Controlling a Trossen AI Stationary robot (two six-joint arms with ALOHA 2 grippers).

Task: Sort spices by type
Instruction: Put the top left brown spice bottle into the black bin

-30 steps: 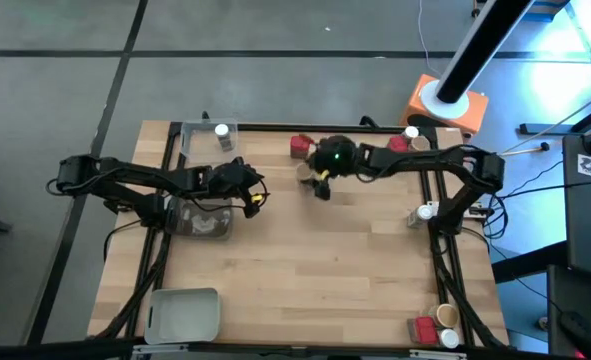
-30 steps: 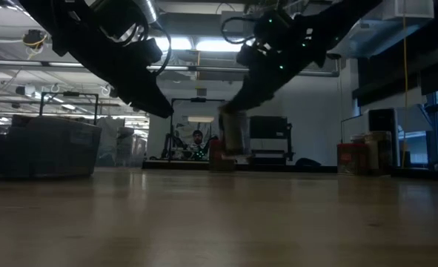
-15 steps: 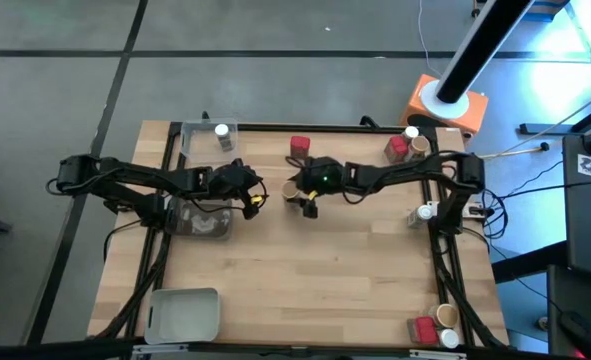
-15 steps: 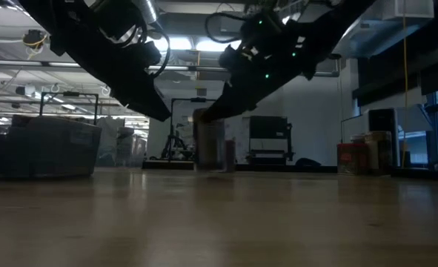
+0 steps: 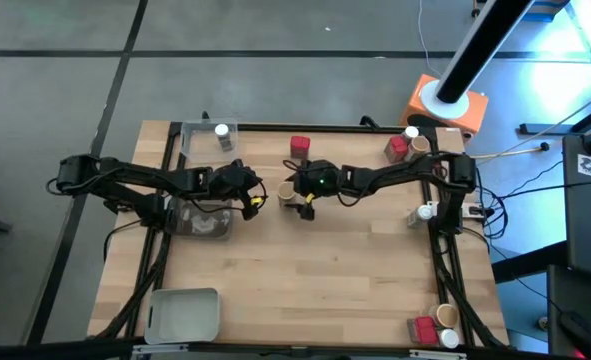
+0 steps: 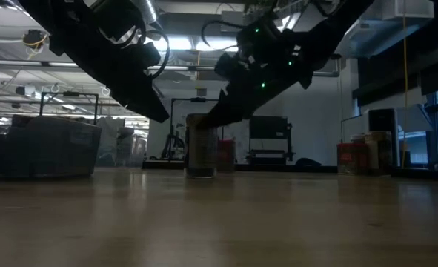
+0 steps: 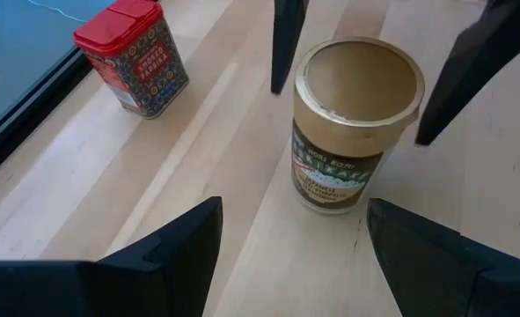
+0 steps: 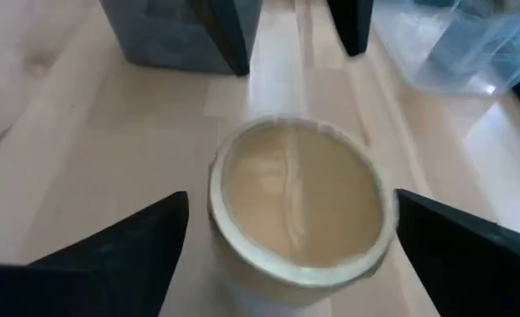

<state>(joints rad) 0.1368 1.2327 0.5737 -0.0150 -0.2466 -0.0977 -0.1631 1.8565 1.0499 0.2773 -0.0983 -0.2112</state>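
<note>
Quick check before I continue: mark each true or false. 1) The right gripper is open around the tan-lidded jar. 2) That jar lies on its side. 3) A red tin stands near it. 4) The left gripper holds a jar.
1) True: the right gripper is open, fingers either side of the tan-lidded jar.
2) False: it stands upright on the table.
3) True: red tin.
4) False: the left gripper is open, holding nothing.

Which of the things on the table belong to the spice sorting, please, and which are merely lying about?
For the job: tan-lidded jar between the right gripper fingers; red tin; white-lidded jar; spice group at the far right; spice group at the near right.

Lying about: clear tray; grey tray; orange stand off the table.
</note>
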